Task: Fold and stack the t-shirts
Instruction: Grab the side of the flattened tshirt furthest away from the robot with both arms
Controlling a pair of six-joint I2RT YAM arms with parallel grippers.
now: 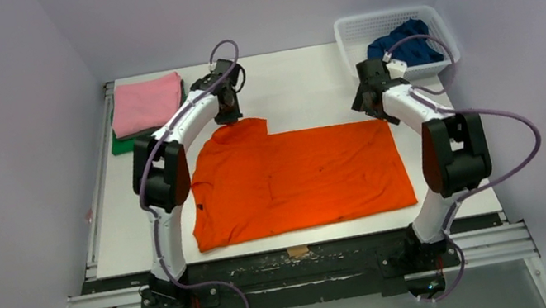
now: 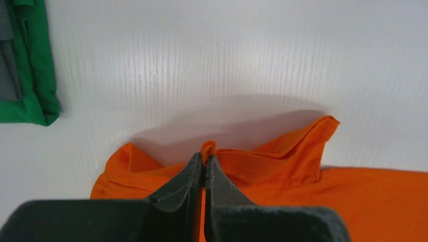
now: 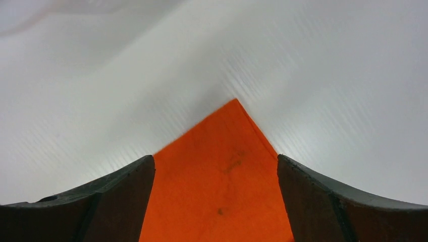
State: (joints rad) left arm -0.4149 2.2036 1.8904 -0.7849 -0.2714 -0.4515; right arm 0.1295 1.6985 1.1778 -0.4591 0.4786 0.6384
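Observation:
The bright orange t-shirt (image 1: 299, 179) lies spread flat in the middle of the table. My left gripper (image 1: 228, 117) is shut on the edge of its far left sleeve, and a small pinch of orange cloth (image 2: 208, 148) sticks up between the fingertips in the left wrist view. My right gripper (image 1: 368, 107) is open above the shirt's far right corner (image 3: 222, 171), its jaws apart on either side of it. A folded pink t-shirt (image 1: 147, 104) tops a stack at the back left, over dark grey (image 2: 7, 65) and green (image 2: 35, 70) ones. The dark blue t-shirt (image 1: 405, 46) lies crumpled in the basket.
The white plastic mesh basket (image 1: 365, 24) stands at the back right corner. A metal rail (image 1: 100, 191) runs along the table's left edge. A small tan mark (image 1: 298, 251) sits at the front edge.

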